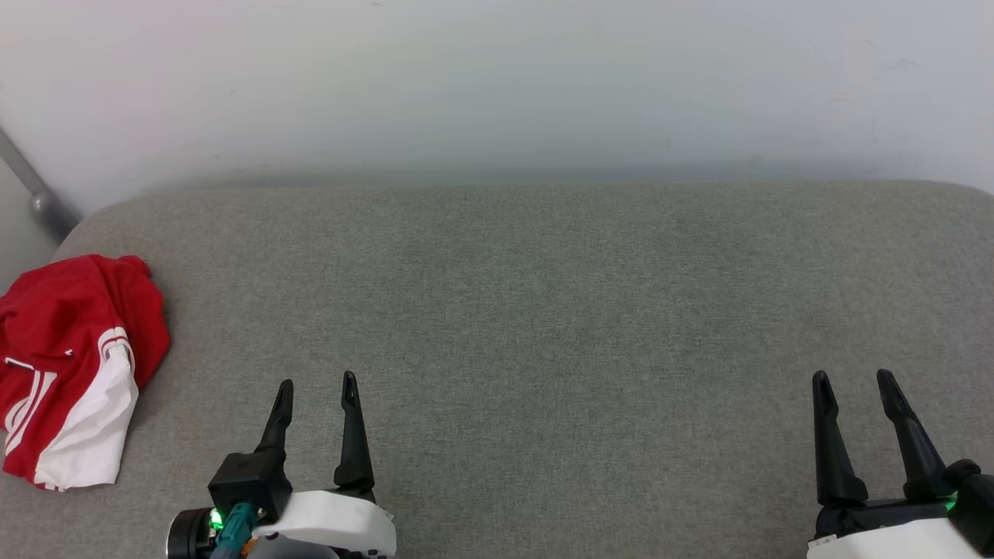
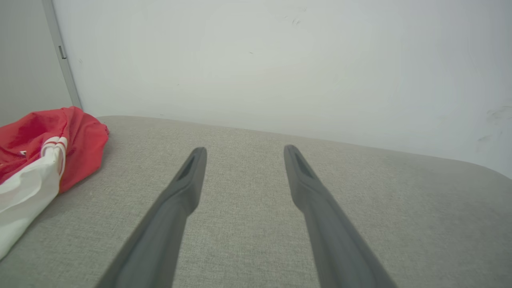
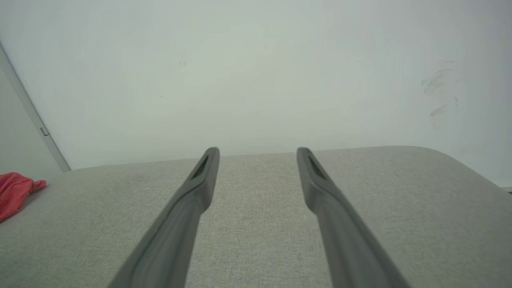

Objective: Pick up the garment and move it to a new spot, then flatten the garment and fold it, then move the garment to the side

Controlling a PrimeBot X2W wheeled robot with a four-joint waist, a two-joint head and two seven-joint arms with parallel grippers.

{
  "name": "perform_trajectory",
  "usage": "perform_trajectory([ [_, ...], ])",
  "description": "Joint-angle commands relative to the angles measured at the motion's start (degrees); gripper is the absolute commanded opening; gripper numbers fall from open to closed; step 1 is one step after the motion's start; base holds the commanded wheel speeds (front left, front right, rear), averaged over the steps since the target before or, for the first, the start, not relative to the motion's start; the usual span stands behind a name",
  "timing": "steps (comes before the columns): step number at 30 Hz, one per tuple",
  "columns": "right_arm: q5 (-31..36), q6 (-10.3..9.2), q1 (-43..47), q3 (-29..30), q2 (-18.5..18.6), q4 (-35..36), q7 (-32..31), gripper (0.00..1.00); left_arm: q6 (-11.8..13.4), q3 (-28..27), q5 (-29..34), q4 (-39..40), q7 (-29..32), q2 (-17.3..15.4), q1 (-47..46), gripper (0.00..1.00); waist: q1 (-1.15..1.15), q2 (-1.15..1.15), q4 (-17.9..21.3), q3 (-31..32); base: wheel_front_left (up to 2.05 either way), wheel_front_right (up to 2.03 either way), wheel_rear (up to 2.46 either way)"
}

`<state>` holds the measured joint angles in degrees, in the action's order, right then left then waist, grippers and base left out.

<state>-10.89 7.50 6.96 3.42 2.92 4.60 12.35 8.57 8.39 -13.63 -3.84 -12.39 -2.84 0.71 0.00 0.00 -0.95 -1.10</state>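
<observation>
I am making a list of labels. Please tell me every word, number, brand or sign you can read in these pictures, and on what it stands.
None can be read.
The crumpled red and white garment shows stripe trim but no letters or numbers; a tiny white mark on its red cloth is too small to tell.
The grey cushion and the wall carry no text.

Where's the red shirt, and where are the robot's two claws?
garment (image 1: 70,326), head view, on its red crumpled part.
left gripper (image 1: 317,379), head view, midway between its fingertips.
right gripper (image 1: 853,373), head view, midway between its fingertips.

One garment (image 1: 74,349) (crumpled), two end effectors (image 1: 317,379) (image 1: 853,373), one cushion (image 1: 543,310).
</observation>
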Motion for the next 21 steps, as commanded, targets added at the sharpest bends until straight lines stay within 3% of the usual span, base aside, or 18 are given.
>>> perform_trajectory([
  [1, 1.48, -0.01, 0.28, -0.03, -0.05, 0.72, 0.65, 1.00, -0.01, 0.06, 1.32, 0.15, -0.64, -0.08, 0.26, 1.00, 0.00, 0.00, 0.02, -0.02, 0.00, 0.00, 0.00],
  [21, 3.26, -0.02, 1.89, -0.43, -0.08, 1.52, 2.66, 1.00, 1.14, 1.83, 7.51, -0.28, -2.63, -0.08, 1.13, 1.00, 0.00, 0.00, -0.13, -0.08, 0.00, 0.00, 0.00],
])
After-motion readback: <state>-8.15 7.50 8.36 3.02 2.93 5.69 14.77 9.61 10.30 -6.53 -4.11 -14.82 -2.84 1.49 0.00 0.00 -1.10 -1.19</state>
